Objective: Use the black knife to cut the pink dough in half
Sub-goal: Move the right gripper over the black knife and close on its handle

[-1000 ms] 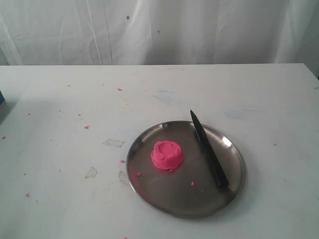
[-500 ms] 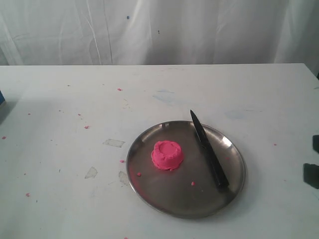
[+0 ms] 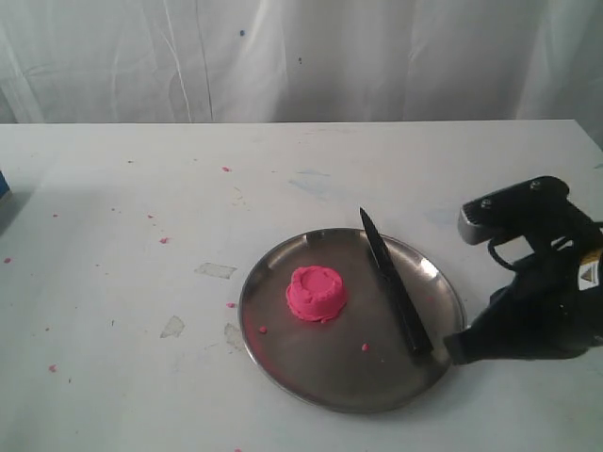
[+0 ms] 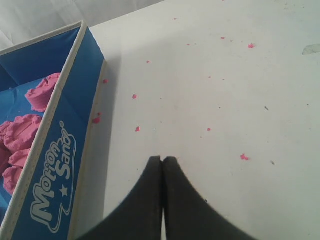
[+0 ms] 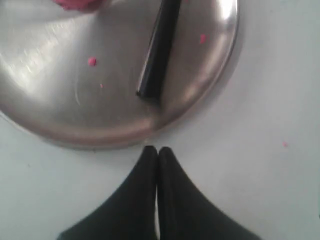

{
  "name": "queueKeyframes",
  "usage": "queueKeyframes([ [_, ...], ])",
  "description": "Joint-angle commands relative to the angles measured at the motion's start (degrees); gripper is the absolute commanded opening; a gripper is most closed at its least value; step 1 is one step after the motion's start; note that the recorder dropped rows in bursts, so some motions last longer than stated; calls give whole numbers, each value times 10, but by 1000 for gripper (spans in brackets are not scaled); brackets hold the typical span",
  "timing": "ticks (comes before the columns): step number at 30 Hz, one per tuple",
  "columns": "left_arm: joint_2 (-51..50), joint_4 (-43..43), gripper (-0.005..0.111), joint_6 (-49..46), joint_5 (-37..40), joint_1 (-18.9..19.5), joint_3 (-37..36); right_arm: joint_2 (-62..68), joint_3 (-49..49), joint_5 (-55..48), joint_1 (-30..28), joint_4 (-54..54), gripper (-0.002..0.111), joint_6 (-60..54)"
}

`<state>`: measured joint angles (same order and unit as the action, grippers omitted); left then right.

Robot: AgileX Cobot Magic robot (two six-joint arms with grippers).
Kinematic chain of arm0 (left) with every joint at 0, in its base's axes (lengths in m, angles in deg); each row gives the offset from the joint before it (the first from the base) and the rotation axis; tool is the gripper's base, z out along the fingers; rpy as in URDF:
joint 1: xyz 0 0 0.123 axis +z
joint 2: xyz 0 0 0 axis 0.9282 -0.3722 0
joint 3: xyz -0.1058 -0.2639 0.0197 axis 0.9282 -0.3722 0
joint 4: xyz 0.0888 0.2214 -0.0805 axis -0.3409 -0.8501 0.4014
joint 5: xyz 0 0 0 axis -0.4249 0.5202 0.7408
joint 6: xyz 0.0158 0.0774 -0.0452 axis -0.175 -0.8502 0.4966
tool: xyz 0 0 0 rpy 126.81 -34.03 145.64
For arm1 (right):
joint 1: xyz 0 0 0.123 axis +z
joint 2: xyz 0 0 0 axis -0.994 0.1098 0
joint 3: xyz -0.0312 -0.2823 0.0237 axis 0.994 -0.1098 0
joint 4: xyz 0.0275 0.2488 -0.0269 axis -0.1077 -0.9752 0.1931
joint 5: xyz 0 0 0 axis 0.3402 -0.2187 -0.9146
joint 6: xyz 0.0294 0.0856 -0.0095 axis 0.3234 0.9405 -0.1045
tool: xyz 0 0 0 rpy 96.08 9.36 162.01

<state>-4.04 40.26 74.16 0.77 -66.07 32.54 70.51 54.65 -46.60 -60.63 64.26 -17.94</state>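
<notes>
Knife (image 3: 394, 282): on plate (image 3: 311, 367), right of dough (image 3: 317, 293); handle end just beside right gripper (image 3: 452, 347), whose tips are pressed together, empty, at the plate's rim. Left gripper (image 4: 162, 159): clenched, empty, beside box (image 4: 75, 150). Change: right arm newly entered; knife and dough unmoved.

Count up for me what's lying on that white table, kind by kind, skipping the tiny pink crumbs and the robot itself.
pink dough mound: 1
black knife: 1
steel plate: 1
blue box, with more pink lumps inside that are not counted: 1
Total: 4
</notes>
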Motion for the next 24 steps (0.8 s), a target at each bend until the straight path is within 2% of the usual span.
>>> queueKeyframes([
  [1, 2, -1, 0, 1, 1, -1, -1, 6, 7, 148, 5, -30, 0, -7],
  [3, 2, -1, 0, 1, 1, -1, -1, 6, 7, 239, 5, -30, 0, -7],
  [7, 2, -1, 0, 1, 1, -1, -1, 9, 7, 322, 5, -28, 0, -19],
  [10, 2, -1, 0, 1, 1, -1, -1, 24, 14, 283, 5, -19, 0, -95],
  [13, 2, -1, 0, 1, 0, -1, -1, 56, 38, 245, 5, -19, 0, -104],
  [15, 2, -1, 0, 1, 0, -1, -1, 95, 86, 176, 5, -19, 1, -104],
  [17, 2, -1, 0, 1, 0, -1, -1, 135, 124, 115, 5, -27, 9, -104],
  [18, 2, -1, 0, 1, 0, -1, -1, 165, 140, 100, 5, -31, 17, -104],
  [22, 2, -1, 0, 1, 0, -1, -1, 233, 153, 103, 5, -32, 38, -92],
  [24, 2, -1, 0, 1, 0, -1, -1, 247, 154, 106, 5, -32, 44, -84],
])
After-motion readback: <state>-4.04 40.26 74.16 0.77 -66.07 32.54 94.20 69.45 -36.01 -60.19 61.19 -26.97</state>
